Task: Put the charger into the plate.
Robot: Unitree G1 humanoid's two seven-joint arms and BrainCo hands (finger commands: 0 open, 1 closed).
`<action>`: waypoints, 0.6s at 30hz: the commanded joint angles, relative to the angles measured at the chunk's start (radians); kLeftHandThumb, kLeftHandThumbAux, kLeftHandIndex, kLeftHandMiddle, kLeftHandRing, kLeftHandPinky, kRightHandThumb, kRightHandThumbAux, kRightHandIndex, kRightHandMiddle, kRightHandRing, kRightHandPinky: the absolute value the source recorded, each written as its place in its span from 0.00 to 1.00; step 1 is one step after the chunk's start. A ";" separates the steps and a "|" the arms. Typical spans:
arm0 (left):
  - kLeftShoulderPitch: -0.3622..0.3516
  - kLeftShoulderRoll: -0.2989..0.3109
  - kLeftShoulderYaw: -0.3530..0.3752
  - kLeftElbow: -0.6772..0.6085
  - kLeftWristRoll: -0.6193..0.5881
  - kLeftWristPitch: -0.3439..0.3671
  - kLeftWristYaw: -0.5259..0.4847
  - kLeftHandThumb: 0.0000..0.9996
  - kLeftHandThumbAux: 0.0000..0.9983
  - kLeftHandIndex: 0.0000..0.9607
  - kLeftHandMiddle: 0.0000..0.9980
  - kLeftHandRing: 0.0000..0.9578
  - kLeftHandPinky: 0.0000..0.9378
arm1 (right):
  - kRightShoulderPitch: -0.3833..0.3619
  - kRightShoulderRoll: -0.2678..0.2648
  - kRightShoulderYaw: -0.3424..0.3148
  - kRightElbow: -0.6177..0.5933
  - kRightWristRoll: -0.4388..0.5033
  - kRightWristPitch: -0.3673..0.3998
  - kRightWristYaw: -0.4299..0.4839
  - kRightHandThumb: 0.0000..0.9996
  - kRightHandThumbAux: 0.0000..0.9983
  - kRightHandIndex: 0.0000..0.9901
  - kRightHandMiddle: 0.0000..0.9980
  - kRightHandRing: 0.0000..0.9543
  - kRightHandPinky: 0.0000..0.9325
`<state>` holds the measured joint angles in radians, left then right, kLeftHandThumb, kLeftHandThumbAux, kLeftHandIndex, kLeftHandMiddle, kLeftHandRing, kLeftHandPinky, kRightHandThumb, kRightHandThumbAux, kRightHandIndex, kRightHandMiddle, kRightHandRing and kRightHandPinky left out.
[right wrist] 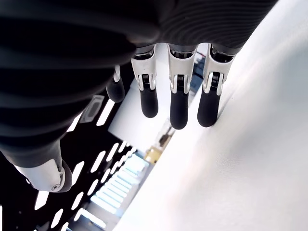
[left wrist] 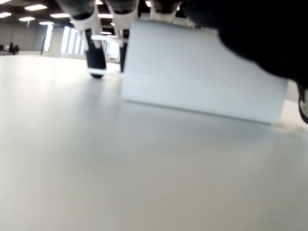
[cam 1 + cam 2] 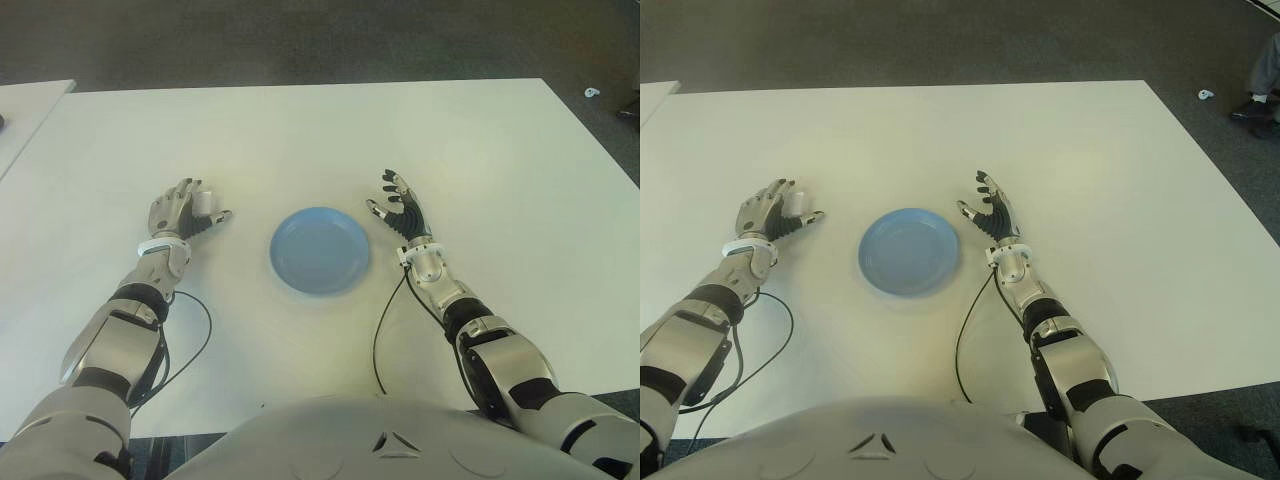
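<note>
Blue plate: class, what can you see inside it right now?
Nothing lies in the blue plate; its whole inside shows bare. The white charger is off to its left on the table, within the left hand's fingers.

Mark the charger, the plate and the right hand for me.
charger (image 2: 202, 72): left wrist view, on its broad white face, between the left hand's fingers.
plate (image 3: 320, 250): left eye view, on its bare blue centre.
right hand (image 3: 402, 212): left eye view, on the palm, right of the plate.
</note>
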<state>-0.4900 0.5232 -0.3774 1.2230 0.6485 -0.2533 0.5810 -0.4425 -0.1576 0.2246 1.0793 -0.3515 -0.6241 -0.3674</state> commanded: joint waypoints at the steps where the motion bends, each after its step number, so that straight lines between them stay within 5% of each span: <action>1: 0.025 -0.025 -0.024 0.044 0.014 -0.025 0.044 0.40 0.29 0.24 0.35 0.43 0.56 | 0.123 0.025 0.012 0.094 -0.005 0.042 0.031 0.23 0.56 0.09 0.17 0.22 0.29; 9: 0.025 -0.024 -0.051 0.054 0.035 -0.037 0.173 0.44 0.35 0.53 0.73 0.78 0.88 | 0.121 0.033 -0.003 0.099 0.008 0.030 0.044 0.22 0.58 0.09 0.16 0.22 0.30; 18: 0.034 -0.012 -0.048 0.054 0.019 -0.131 0.182 0.42 0.46 0.78 0.84 0.87 0.93 | 0.116 0.039 -0.024 0.108 0.038 0.025 0.086 0.22 0.59 0.08 0.15 0.19 0.25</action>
<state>-0.4875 0.5186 -0.4145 1.2644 0.6651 -0.3411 0.7670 -0.4425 -0.1507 0.1926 1.0941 -0.3160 -0.6506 -0.3201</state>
